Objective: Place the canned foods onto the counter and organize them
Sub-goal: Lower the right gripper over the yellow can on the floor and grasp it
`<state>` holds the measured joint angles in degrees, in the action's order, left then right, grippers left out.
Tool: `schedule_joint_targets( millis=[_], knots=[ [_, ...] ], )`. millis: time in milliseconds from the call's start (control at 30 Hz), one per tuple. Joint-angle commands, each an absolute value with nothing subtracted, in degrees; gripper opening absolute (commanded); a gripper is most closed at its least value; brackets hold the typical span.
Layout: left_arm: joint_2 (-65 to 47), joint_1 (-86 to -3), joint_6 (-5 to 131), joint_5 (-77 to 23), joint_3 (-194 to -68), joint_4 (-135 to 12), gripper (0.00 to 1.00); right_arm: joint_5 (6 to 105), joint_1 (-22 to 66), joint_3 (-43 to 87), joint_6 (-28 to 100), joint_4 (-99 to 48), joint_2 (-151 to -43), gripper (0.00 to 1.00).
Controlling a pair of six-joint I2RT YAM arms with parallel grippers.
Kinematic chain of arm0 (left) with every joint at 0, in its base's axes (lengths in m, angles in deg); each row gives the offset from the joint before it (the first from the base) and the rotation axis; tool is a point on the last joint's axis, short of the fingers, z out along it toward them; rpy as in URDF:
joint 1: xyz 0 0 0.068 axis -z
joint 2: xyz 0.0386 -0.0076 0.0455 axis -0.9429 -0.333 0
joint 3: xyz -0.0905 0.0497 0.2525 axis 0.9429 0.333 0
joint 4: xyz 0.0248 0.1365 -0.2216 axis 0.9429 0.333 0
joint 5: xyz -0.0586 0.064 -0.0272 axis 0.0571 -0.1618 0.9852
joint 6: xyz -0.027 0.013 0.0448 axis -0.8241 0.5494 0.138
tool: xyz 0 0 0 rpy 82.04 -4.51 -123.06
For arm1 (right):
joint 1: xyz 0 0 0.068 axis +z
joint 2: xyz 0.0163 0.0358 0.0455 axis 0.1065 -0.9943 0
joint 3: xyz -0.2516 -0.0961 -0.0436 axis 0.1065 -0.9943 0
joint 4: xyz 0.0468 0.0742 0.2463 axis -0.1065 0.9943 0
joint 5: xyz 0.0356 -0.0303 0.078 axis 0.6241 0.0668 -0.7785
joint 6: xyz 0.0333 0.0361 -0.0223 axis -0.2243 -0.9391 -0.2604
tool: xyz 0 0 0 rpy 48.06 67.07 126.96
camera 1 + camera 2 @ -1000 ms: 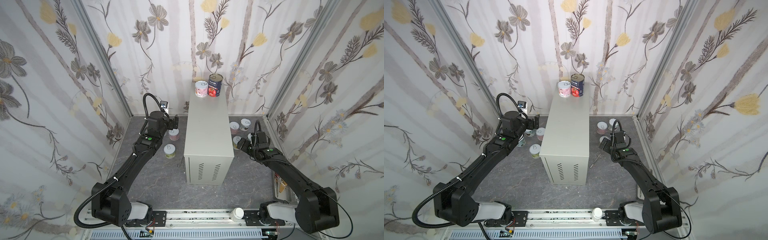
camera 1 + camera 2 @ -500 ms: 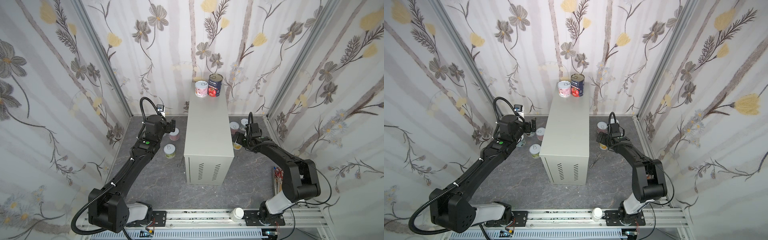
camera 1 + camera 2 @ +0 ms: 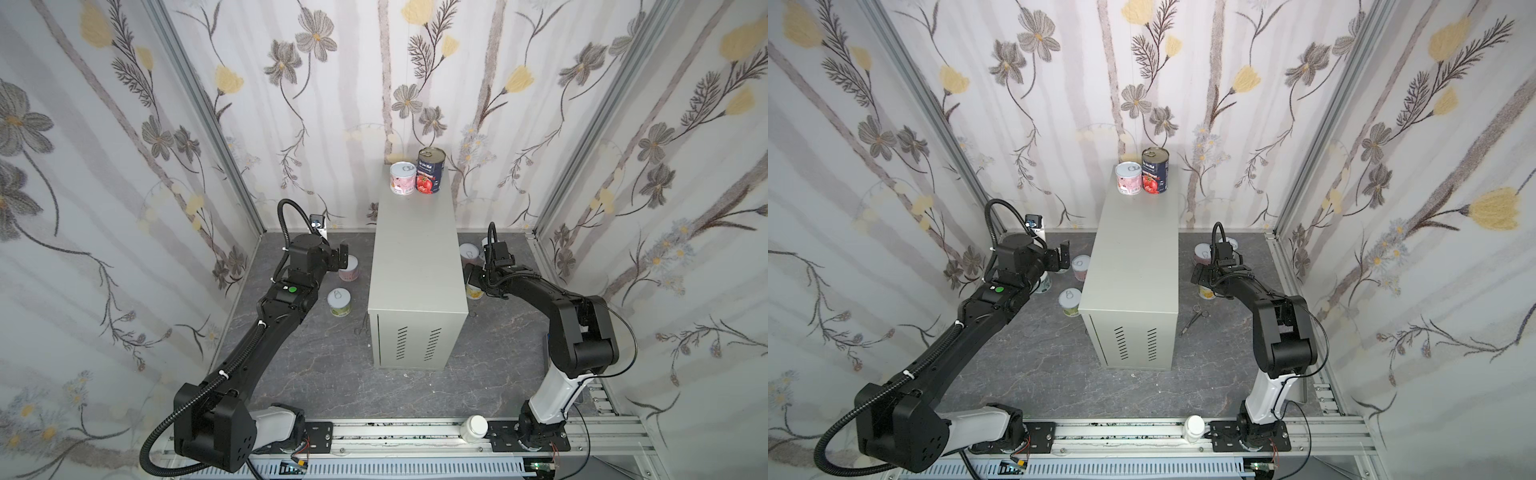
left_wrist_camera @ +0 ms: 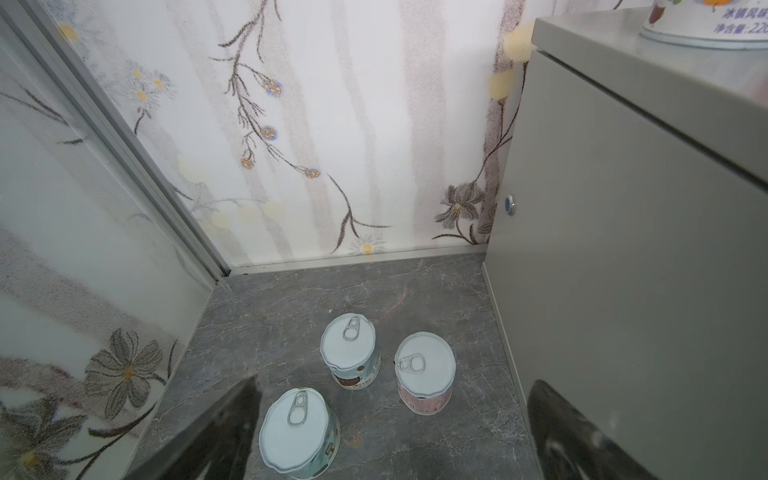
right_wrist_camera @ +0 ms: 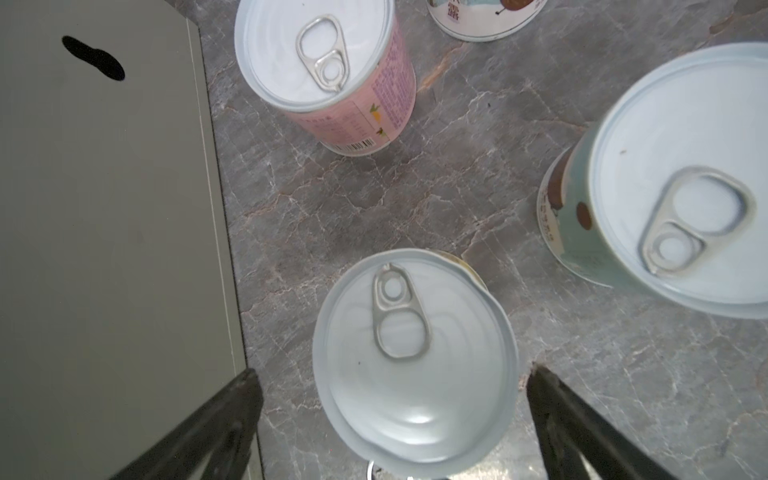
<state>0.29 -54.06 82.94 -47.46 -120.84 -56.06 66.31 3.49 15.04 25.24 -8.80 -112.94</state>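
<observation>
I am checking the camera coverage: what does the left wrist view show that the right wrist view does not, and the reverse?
Only the left wrist view: the flowered wall, the base of a stored can on the counter, and three cans standing ahead of the open left gripper: a near blue can, a far blue can, a pink can.
Only the right wrist view: a yellow-labelled can between the open right gripper jaws, with a pink-labelled can and a blue-labelled can nearby.
Both: the grey counter and the marbled floor.
</observation>
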Motion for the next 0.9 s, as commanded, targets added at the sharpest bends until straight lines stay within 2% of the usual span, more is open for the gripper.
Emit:
schedule_joint_targets(
  millis=[0, 200, 667, 867],
  knots=[
    [0.71, -54.23, 82.31, -48.86, -120.55, -55.94, 1.00, 67.16, 3.29, 16.58, 26.63, -8.37, -114.14, 1.00],
    [0.03, -54.22, 81.68, -48.21, -120.45, -55.85, 1.00, 66.98, 3.07, 18.46, 27.54, -8.19, -116.85, 0.98],
    [-1.52, -54.47, 81.11, -47.72, -120.50, -54.69, 1.00, 66.46, 2.94, 20.36, 29.25, -7.94, -121.33, 0.82],
    [-3.22, -54.60, 76.13, -45.25, -121.72, -50.92, 1.00, 66.48, 2.94, 19.83, 29.82, -7.51, -121.87, 0.65]
  ],
)
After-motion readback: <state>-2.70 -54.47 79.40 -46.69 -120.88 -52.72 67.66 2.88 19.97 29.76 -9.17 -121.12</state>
